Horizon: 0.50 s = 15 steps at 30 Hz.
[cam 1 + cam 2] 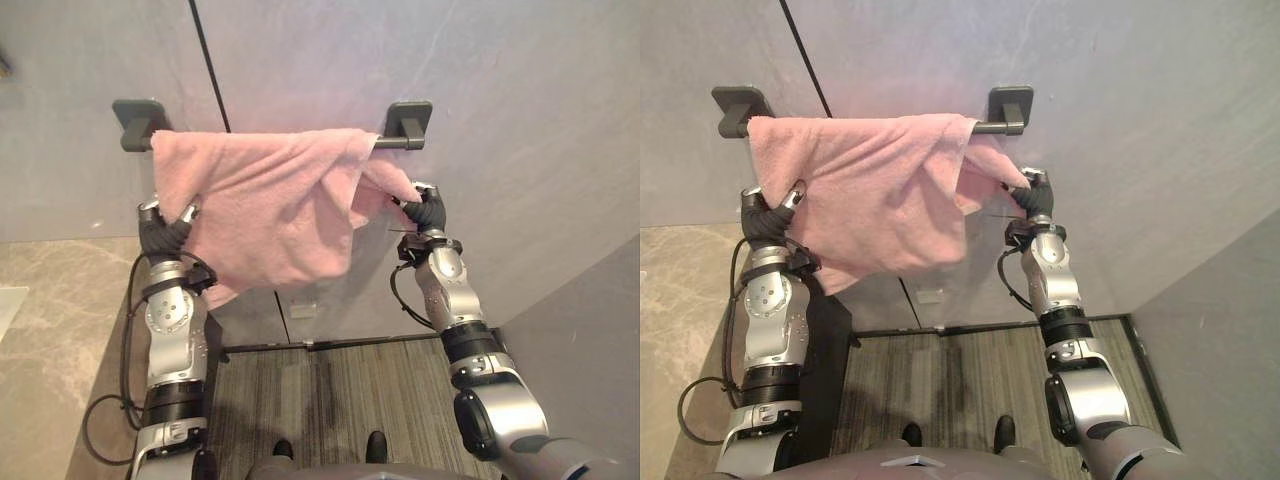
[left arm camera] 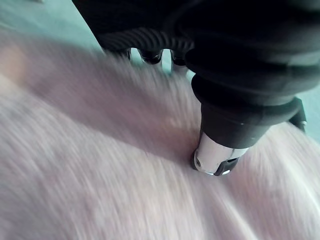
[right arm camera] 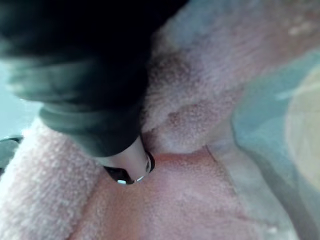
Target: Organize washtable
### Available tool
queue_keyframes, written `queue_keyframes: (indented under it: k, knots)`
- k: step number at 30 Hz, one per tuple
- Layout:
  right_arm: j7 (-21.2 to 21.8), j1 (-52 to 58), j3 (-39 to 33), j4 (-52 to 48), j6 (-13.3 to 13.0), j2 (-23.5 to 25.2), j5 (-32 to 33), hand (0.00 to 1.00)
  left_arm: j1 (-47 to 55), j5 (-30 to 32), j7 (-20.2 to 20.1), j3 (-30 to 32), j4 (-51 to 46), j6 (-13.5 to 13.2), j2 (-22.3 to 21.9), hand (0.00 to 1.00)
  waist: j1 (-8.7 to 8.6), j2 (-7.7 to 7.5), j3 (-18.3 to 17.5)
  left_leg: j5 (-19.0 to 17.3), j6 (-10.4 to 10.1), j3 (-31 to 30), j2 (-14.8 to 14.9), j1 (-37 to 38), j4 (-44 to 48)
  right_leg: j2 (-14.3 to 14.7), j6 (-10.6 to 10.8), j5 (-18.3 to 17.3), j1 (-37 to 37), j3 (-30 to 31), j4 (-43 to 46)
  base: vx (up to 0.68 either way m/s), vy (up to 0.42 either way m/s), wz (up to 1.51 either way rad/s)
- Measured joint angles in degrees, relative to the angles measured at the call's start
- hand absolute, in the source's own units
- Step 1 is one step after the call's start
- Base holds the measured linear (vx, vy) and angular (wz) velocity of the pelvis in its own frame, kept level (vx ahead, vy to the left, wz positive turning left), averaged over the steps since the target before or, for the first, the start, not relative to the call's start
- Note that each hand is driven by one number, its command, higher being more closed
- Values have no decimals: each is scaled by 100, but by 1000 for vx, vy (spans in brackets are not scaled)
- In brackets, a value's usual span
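Note:
A pink towel [image 1: 270, 200] hangs bunched over a dark towel bar [image 1: 395, 143] fixed to the grey wall between two brackets. My left hand [image 1: 165, 232] is at the towel's lower left edge, and its thumb [image 2: 217, 157] presses into the cloth while the fingers go behind it. My right hand [image 1: 428, 210] is just below the bar's right end, curled round a fold at the towel's right corner. Its thumb [image 3: 131, 165] is dug into the towel [image 3: 200, 115]. The towel's lower edge hangs slanted, lower on the left side.
A beige marble counter [image 1: 50, 330] runs along the left. Below the towel lies a dark striped floor [image 1: 330, 400]. A grey side wall [image 1: 590, 350] closes in on the right. A black vertical seam [image 1: 210, 65] crosses the wall above the bar.

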Motion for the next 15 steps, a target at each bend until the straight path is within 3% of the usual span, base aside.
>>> queue_keyframes:
  k: [5, 15]
  knots:
    - [-50, 379, -87, -1, 31, -151, -4, 0, 416, -70, 107, 276, 7, 75, 2, 0, 64, 8, 30, -3, -4, 8, 12, -12, -1, 2, -1, 0, -16, 3, 0, 0, 0, 0]
    - [-29, 574, -71, -411, 33, -182, -11, 0, 729, -75, -33, 123, -458, 61, 28, 0, 114, 23, 40, -21, -14, 13, 35, -61, 41, 3, -4, 2, -50, 8, -1, 0, 0, 0]
